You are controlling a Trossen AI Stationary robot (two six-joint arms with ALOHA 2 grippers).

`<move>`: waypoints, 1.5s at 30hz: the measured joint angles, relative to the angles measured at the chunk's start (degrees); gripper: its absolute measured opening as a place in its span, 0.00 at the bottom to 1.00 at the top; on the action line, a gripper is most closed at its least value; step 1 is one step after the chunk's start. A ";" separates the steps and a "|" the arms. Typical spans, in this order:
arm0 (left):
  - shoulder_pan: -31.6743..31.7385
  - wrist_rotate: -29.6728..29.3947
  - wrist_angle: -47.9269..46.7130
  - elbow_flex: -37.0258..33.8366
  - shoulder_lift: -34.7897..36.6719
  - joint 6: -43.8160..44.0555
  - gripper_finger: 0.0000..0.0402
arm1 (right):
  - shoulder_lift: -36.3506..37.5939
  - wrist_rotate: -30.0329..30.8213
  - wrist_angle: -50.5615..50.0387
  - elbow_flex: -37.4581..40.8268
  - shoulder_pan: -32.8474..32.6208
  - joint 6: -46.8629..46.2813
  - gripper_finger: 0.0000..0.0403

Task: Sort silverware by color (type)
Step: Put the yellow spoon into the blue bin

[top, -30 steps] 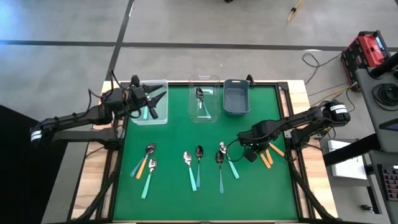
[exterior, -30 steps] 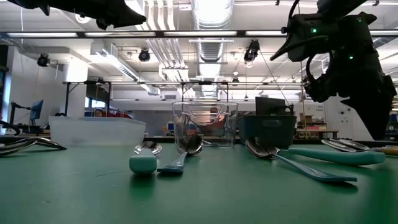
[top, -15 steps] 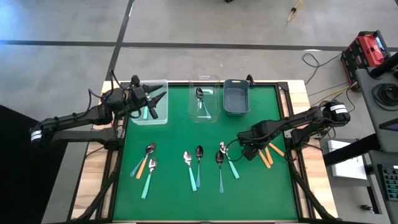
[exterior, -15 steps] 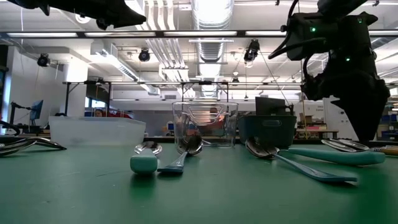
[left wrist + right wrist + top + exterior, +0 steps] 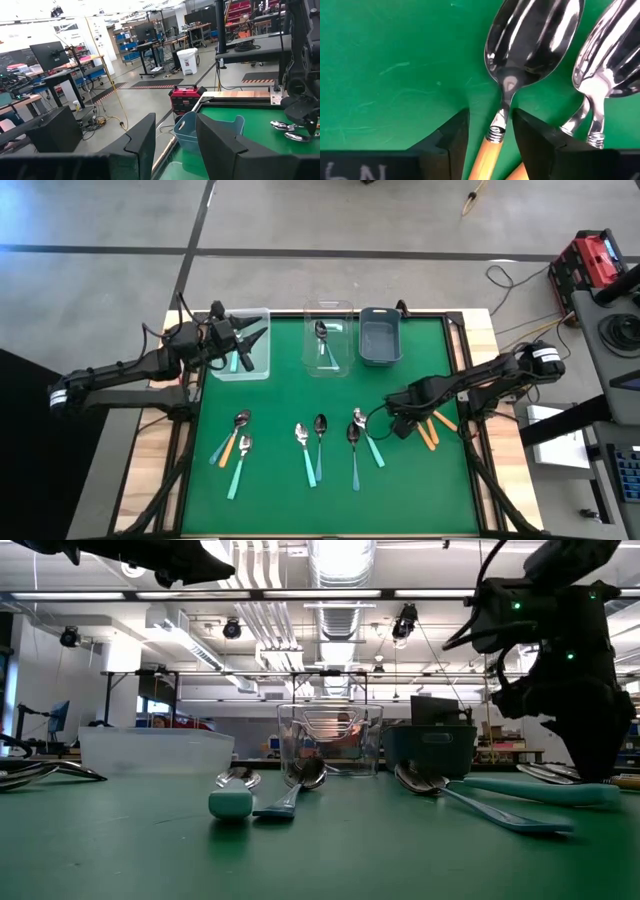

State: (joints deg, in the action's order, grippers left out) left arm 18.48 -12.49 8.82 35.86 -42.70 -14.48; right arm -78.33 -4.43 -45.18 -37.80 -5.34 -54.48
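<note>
Orange spoon [image 5: 506, 95] neck btwn R gripper [image 5: 490, 131] spread fingers | L gripper [image 5: 174, 145] parted, over clear bin [image 5: 243, 365]

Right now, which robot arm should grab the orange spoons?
The right. Its open fingers straddle the neck of a silver-bowled, orange-handled spoon by the green mat's right edge. The left gripper hovers over the far-left clear plastic bin.

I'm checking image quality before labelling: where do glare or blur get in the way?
Right wrist view: ceiling lights glare off the orange-handled spoon's bowl. Low view: the mint handle end nearest the camera is soft, and the right gripper is a dark silhouette. High view: even, no harsh shadows.
</note>
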 joint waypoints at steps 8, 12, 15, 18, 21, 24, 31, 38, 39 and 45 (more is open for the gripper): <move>0.00 0.00 0.02 0.00 0.00 0.00 0.31 | -0.06 0.16 2.20 1.14 0.00 -0.02 0.20; 0.00 0.00 0.02 0.00 -0.02 -0.01 0.31 | -0.10 0.14 2.63 0.73 0.00 -0.02 0.12; 0.00 0.00 0.02 0.00 -0.02 0.00 0.31 | -0.10 0.12 2.78 0.68 0.00 -0.02 0.07; 0.00 0.00 0.02 0.00 -0.02 -0.01 0.31 | -0.07 0.07 3.04 0.68 0.00 0.00 0.05; 0.00 0.00 0.02 0.00 -0.02 0.00 0.31 | 0.70 -0.25 3.42 0.68 0.02 0.02 0.04; 0.00 0.00 0.02 0.00 -0.02 0.00 0.31 | 2.00 -1.62 3.76 -0.21 0.04 0.00 0.04; -0.02 0.00 0.02 0.00 -0.03 0.00 0.31 | 6.04 -2.64 3.41 -7.18 1.22 1.59 0.04; -0.02 0.00 0.07 0.00 -0.22 0.16 0.31 | 4.78 1.86 5.08 -17.43 4.87 9.12 0.03; -0.02 0.00 0.11 0.00 -0.28 0.15 0.31 | 4.10 2.43 5.48 -19.13 5.57 10.63 0.03; -0.02 0.00 0.39 0.00 -0.60 0.17 0.31 | -1.94 4.64 5.29 -30.73 11.25 20.39 0.02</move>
State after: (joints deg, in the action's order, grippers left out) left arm 18.46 -12.49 9.21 35.86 -43.29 -14.31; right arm -80.27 0.21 -39.90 -68.54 5.91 -34.09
